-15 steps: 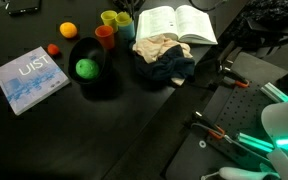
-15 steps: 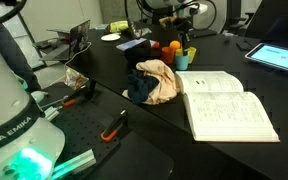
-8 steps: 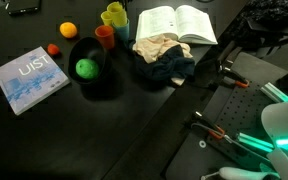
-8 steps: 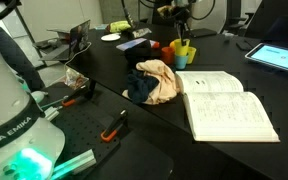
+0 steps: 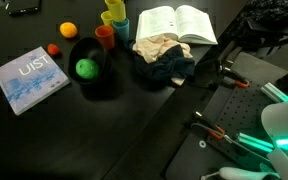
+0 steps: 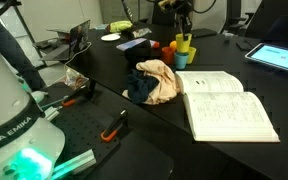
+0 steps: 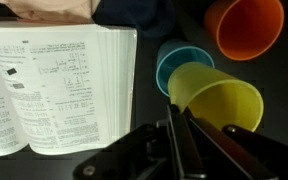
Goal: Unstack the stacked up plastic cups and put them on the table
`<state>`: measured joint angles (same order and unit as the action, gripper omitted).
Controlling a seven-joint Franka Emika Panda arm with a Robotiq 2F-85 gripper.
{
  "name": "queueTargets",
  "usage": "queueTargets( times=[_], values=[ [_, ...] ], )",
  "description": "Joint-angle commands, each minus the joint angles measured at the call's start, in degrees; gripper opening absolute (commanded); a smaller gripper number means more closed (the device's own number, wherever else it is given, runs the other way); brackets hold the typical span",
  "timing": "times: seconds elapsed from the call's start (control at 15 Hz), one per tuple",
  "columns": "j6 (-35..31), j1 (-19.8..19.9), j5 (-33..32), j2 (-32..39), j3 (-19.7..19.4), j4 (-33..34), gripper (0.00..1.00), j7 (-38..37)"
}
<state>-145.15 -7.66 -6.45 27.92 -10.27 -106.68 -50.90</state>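
In the wrist view my gripper [image 7: 179, 128] is shut on the rim of a yellow plastic cup [image 7: 220, 100], which hangs tilted above a blue cup [image 7: 182, 64] standing on the black table [image 7: 149, 60]. An orange cup [image 7: 248, 26] stands beside them. In both exterior views the yellow cup [image 5: 114, 9] [image 6: 184, 40] is lifted clear above the blue cup [image 5: 120, 24] [image 6: 187, 53], with the orange cup [image 5: 105, 37] [image 6: 172, 47] next to it. The gripper [image 6: 181, 20] comes down from above.
An open book [image 5: 174, 22] [image 7: 59, 90] lies right beside the cups. A crumpled cloth [image 5: 164, 56] lies in front of it. A black bowl [image 5: 102, 80] holds a green ball [image 5: 86, 68]. An orange fruit [image 5: 68, 30] and a grey-blue book [image 5: 30, 78] lie farther off.
The gripper has risen with the yellow cup, lifting it up out of the blue cup. The blue cup has shifted slightly toward the orange cup.
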Motion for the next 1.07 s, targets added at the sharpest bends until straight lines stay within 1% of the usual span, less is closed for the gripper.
queueTargets(
  times=[0.0, 0.13, 0.4, 0.67, 1.0],
  values=[
    [2.39, 0.19, -0.88, -4.27, -0.5, 0.56, 0.05, 0.31],
    [2.76, 0.25, -3.37, -3.71, -1.98, 2.32, 0.05, -0.81],
    [-1.05, 1.19, -7.88, -0.66, -4.7, 3.65, 0.05, -2.27],
    [-6.15, 2.47, -7.41, 3.32, -5.42, 3.8, 0.04, -1.92],
    [-10.44, 2.47, -4.7, 8.58, -5.47, 5.07, 0.04, -1.58]
  ],
)
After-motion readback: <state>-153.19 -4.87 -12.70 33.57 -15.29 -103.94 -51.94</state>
